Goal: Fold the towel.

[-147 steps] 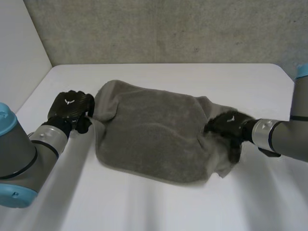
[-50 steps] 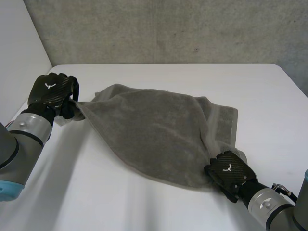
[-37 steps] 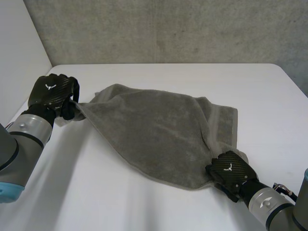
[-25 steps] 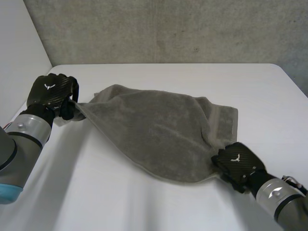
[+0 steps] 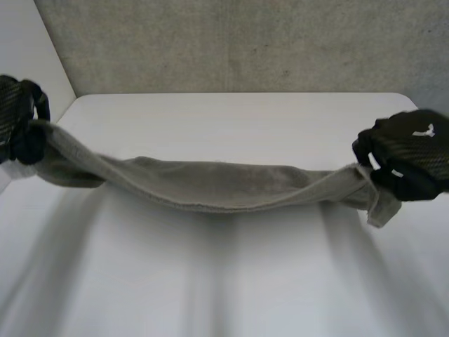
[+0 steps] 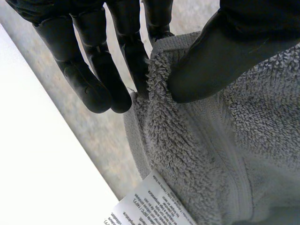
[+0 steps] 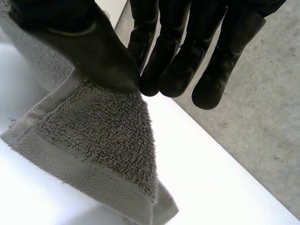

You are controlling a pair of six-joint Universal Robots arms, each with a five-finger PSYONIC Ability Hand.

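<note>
The grey towel [image 5: 210, 184] hangs stretched over the white surface [image 5: 231, 281] between the left hand [image 5: 17, 119] and the right hand [image 5: 410, 151], each pinching an end between thumb and fingers, a slim hold that could slip under tension and drop one end.

White table [image 5: 231, 126], matte, rounded at its far right corner; right behind its far edge, rough speckled grey wall [image 5: 245, 42]; to the left, plain white panel [image 5: 21, 45] meeting that wall.
</note>
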